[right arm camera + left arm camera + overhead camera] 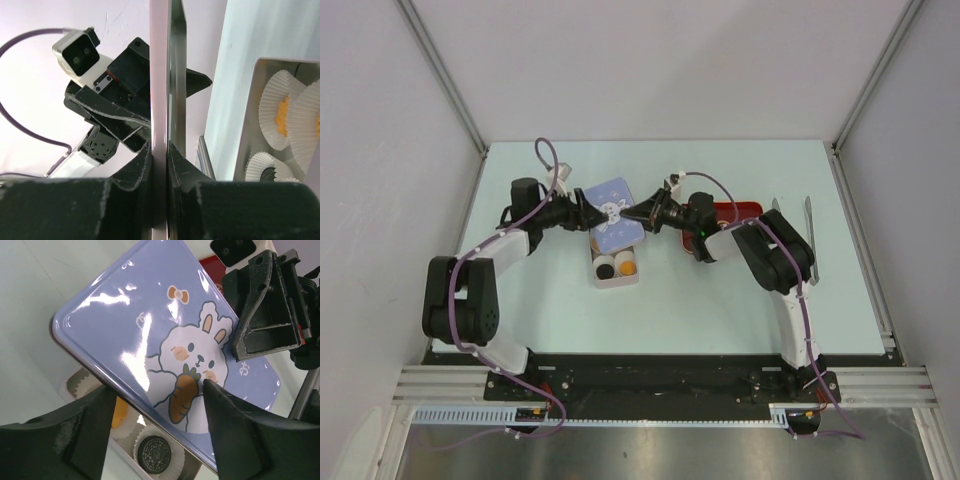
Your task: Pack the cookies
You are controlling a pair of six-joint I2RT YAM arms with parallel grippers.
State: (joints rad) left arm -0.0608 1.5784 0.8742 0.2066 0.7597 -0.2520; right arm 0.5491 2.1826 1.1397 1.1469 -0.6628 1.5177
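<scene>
Packing is nearly complete: the cookies (616, 268) sit in paper cups (277, 95) inside the tin (617, 283), my right claw (160, 150) pinches the lid (150, 330) edge above them, my left claw (157, 387) is spread, and lid seating is left to do.

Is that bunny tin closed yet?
Open: the right gripper holds the bunny lid above the tin, with cookies showing underneath.

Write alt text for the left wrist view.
A lavender lid with a rabbit and carrot fills the view, the right gripper clamped on its far edge. The open left gripper frames its near edge; below, paper cups hold a black cookie and an orange cookie.
</scene>
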